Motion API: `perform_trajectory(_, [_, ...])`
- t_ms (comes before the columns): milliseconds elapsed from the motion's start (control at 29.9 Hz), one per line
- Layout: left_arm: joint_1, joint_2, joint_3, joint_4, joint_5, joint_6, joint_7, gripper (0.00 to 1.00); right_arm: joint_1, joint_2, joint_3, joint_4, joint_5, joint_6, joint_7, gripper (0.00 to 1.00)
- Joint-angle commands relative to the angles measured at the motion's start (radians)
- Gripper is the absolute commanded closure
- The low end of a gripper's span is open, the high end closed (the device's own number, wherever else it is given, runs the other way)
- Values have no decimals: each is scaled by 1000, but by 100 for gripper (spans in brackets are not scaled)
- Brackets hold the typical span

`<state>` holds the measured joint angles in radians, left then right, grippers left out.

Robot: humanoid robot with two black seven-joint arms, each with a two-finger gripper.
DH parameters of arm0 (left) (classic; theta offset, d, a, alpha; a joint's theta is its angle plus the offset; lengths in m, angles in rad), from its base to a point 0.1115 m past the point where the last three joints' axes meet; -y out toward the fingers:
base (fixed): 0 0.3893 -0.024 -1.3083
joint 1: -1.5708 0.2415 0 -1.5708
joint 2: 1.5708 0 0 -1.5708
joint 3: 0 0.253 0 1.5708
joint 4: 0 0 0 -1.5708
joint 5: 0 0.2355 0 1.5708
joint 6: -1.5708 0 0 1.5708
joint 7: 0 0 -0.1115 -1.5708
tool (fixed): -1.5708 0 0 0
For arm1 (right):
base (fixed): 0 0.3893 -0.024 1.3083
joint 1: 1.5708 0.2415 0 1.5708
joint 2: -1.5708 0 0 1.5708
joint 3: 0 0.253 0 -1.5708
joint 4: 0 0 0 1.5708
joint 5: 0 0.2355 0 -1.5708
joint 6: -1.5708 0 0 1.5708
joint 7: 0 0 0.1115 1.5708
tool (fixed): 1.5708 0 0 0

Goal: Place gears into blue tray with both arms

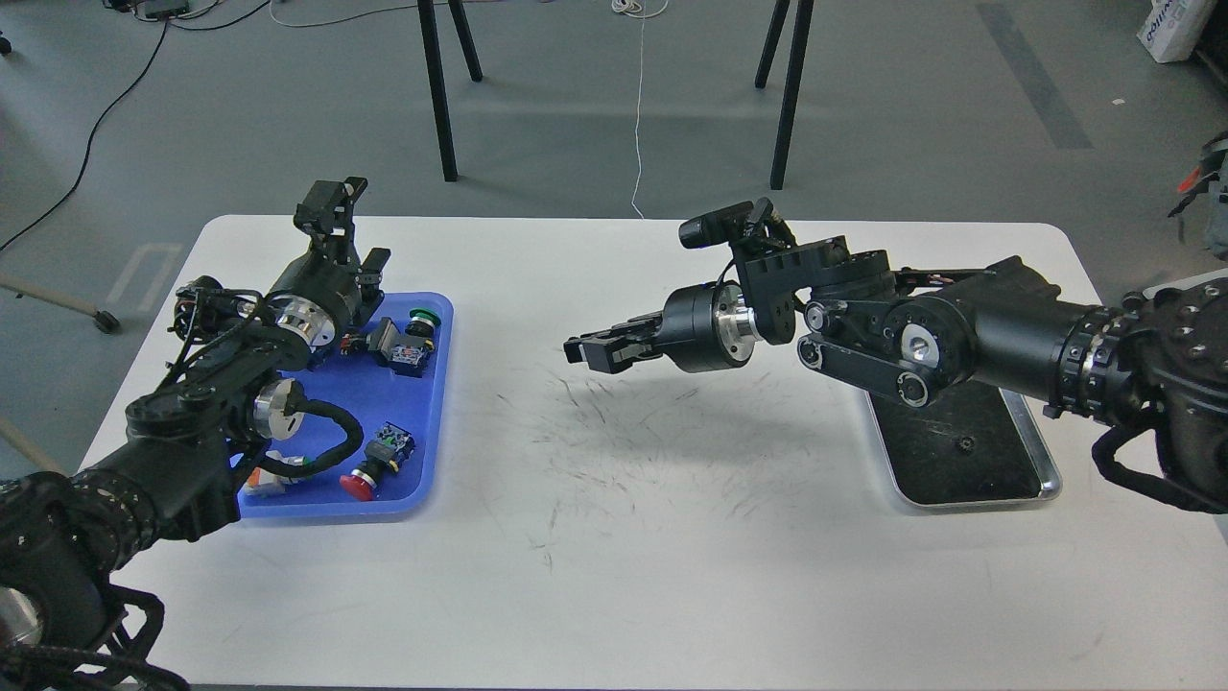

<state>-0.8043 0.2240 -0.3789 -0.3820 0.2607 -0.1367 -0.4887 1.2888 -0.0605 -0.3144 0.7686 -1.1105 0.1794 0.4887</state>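
The blue tray (436, 403) lies at the table's left, with coloured push-button switches in it. My left gripper (376, 265) hovers over the tray's far left corner, its two fingers wide open. My right gripper (587, 351) reaches out above the table's middle, pointing left toward the blue tray, its fingers pressed together. Nothing shows between them. One tiny black gear (966, 442) rests on the dark bottom of the steel tray (1041, 470) at the right.
In the blue tray lie a green-capped switch (422, 319), a red-capped switch (360, 486) and one more under my left forearm. My right forearm covers the steel tray's far half. Black stand legs (439, 96) rise beyond the table's far edge.
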Motion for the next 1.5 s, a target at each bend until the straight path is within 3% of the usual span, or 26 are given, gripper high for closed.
perform_trajectory(0, [5, 1, 0, 5, 0, 0, 0, 0, -17, 30, 4, -6, 0, -28, 0, 95])
perform_trajectory(468, [8, 0, 5, 12, -1, -1, 0, 0, -115, 60, 1, -159, -2, -44, 0, 95])
perform_trajectory(1070, [8, 0, 5, 14, -1, -1, 0, 0, -186, 60, 3, -155, -2, -44, 0, 94])
perform_trajectory(1471, [8, -6, 5, 15, -1, 3, 0, 0, -218, 60, 5, -201, -3, -98, 0, 94])
